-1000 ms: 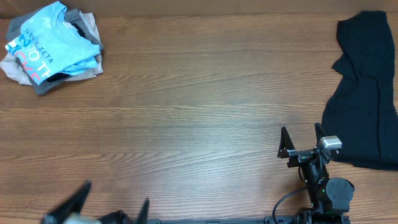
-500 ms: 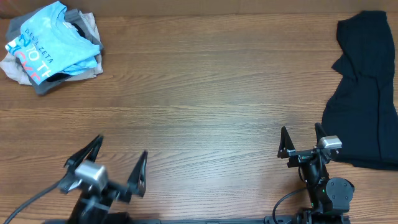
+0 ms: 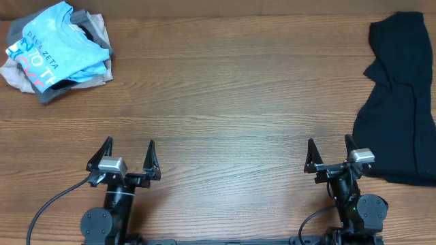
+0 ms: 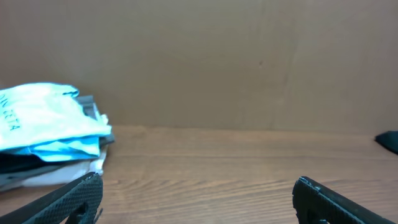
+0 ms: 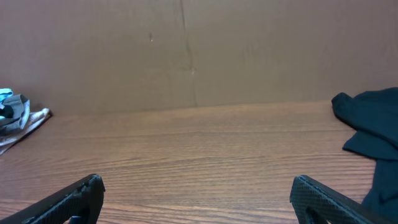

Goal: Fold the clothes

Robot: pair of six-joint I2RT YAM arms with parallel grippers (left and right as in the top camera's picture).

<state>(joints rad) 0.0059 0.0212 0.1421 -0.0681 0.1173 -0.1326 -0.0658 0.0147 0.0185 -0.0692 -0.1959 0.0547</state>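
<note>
At the far left corner of the desk (image 3: 225,102), the sky-blue T-shirt (image 3: 51,44) lay crumpled, print up, on a small heap of beige and grey garments (image 3: 15,73). Near the front edge the left gripper (image 3: 129,144) stood with its fingers spread wide and nothing between them, and further right the right gripper (image 3: 330,141) stood equally spread and empty. The black garment (image 3: 398,102) sprawled along the right edge, from the far corner to just beside the right gripper.

A sky-blue T-shirt (image 3: 58,42) with white and red lettering tops a crumpled pile of clothes (image 3: 41,85) at upper left. A plain black garment (image 3: 398,102) lies loosely rumpled along the right edge.
</note>
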